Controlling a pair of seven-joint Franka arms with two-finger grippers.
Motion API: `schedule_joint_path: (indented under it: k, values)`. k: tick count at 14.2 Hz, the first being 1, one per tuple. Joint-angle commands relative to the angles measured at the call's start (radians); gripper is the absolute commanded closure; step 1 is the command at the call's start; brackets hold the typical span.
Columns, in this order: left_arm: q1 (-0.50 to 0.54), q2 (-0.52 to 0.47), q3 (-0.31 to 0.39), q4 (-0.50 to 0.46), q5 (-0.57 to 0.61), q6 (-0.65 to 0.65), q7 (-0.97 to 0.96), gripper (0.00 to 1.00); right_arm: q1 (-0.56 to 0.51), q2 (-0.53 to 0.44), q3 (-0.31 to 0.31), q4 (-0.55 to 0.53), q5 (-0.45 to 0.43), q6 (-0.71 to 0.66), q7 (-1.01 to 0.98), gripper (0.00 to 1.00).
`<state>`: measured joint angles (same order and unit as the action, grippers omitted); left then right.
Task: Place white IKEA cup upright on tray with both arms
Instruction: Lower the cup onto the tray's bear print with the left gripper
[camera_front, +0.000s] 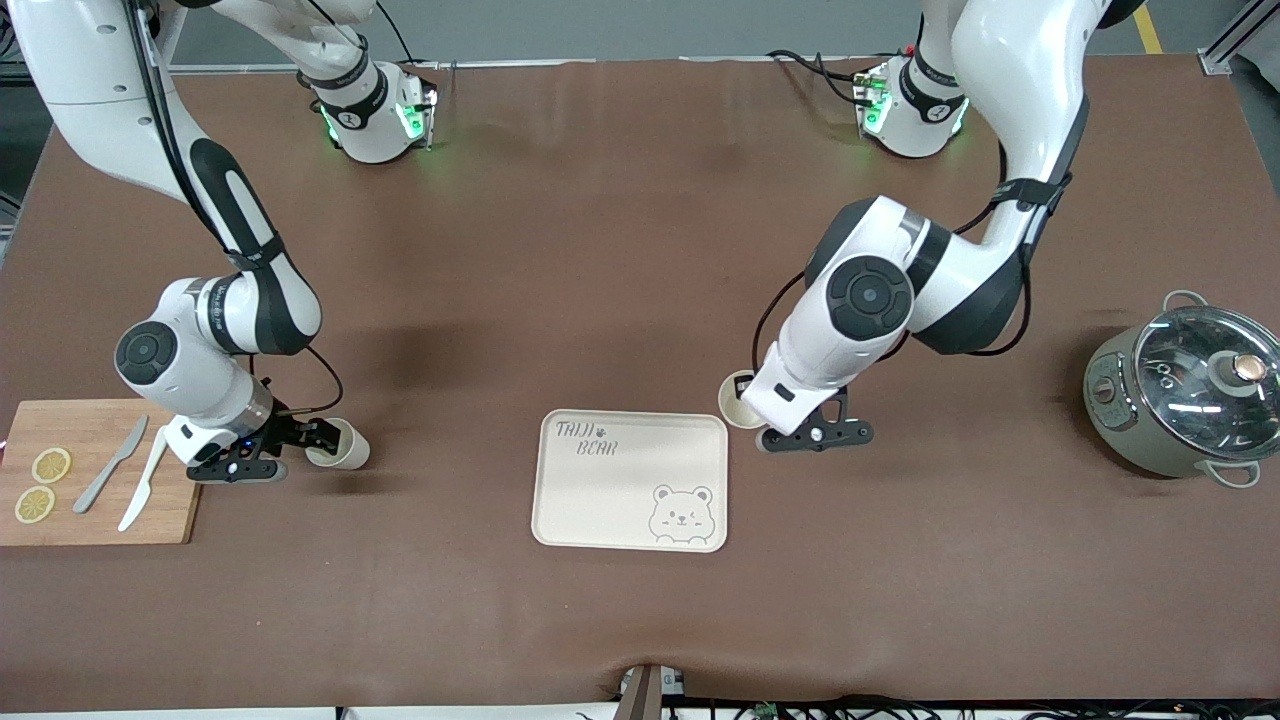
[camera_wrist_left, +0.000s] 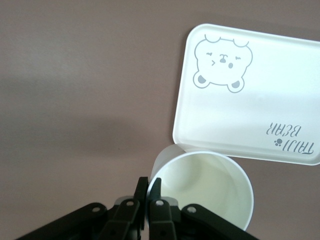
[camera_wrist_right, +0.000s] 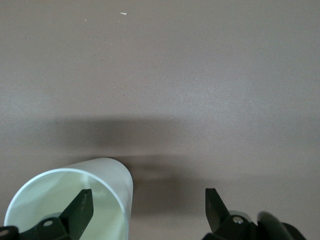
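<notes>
Brown bench (camera_front: 620, 250) carries the tray (camera_front: 610, 500). Toward the right arm's end from the tray, the right tool (camera_wrist_right: 145, 207) gapes, 1 finger inside a tipped cup (camera_front: 338, 446). Beside the tray, the left tool (camera_wrist_left: 148, 197) pinches another cup's (camera_wrist_left: 210, 187) rim.

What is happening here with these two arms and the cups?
The left claw is shut on the rim of a white cup, holding it upright just beside the tray, which has nothing on it yet. The right claw is open at a second cup that lies on its side on the table beside the cutting board; one finger is inside the cup's mouth.
</notes>
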<state>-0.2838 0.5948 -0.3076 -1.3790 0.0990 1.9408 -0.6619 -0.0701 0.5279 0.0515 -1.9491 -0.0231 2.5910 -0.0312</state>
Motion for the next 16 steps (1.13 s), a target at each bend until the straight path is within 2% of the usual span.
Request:
schedule_joint_path:
  k: [1,3,6,7,12,14,16]
  values:
    - [-0.026,0.048,0.008,0.067,0.025,-0.017,-0.031,1.00,-0.002,-0.009,0.004,-0.016,-0.009,0.014,-0.007,0.22]
    - [-0.072,0.082,0.042,0.075,0.041,0.036,-0.077,1.00,-0.002,-0.009,0.004,-0.016,-0.009,0.012,-0.007,0.42]
    - [-0.228,0.143,0.186,0.145,0.036,0.070,-0.116,1.00,-0.002,-0.009,0.004,-0.014,-0.009,0.011,-0.007,0.56]
    - [-0.254,0.164,0.212,0.164,0.033,0.075,-0.128,1.00,-0.002,-0.009,0.004,-0.014,-0.009,0.011,-0.007,0.62]
    - [-0.259,0.227,0.214,0.204,0.031,0.150,-0.136,1.00,0.001,-0.011,0.005,-0.014,-0.009,0.008,-0.006,0.82]
    - [-0.259,0.260,0.212,0.233,0.030,0.171,-0.136,1.00,0.000,-0.011,0.005,-0.013,-0.009,0.006,-0.006,0.92]
    - [-0.259,0.279,0.212,0.235,0.021,0.220,-0.136,1.00,0.001,-0.011,0.005,-0.013,-0.009,0.004,-0.006,0.98]
